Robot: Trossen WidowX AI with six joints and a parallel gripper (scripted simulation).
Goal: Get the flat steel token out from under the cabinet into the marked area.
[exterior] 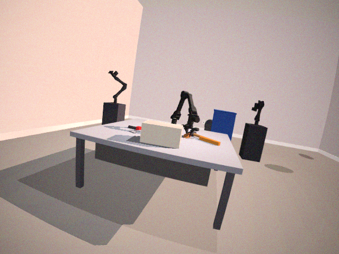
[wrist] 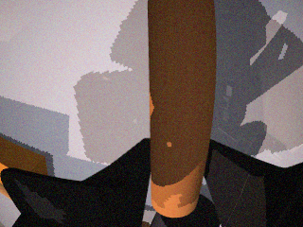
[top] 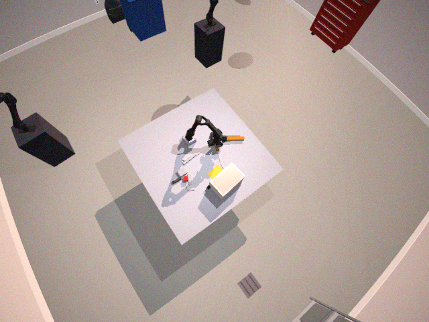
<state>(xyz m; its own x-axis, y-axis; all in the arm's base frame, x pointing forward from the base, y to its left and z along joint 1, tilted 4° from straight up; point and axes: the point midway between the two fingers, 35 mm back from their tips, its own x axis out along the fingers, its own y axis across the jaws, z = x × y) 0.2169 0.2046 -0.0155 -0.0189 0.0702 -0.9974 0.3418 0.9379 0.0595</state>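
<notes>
The cream cabinet [top: 226,180] [exterior: 160,134] stands on the table. The yellow marked area [top: 215,171] lies directly in front of it. My gripper [top: 216,143] [wrist: 179,147] is shut on the orange handle [top: 217,148] [exterior: 187,135] [wrist: 182,95] of a tool, which stands out between the fingers in the wrist view. A thin rod [top: 220,160] runs from the handle toward the cabinet, beside the yellow area; whether its tip touches anything is too small to tell. The steel token and the vent slots cannot be made out in any view.
A long orange bar [top: 235,137] [exterior: 209,141] lies beside the gripper. A pale, thin item [top: 190,158] lies near the arm's base. A dark tool [top: 177,179] and a red block [top: 186,178] lie farther off. A small black thing [top: 208,187] is at the cabinet's side.
</notes>
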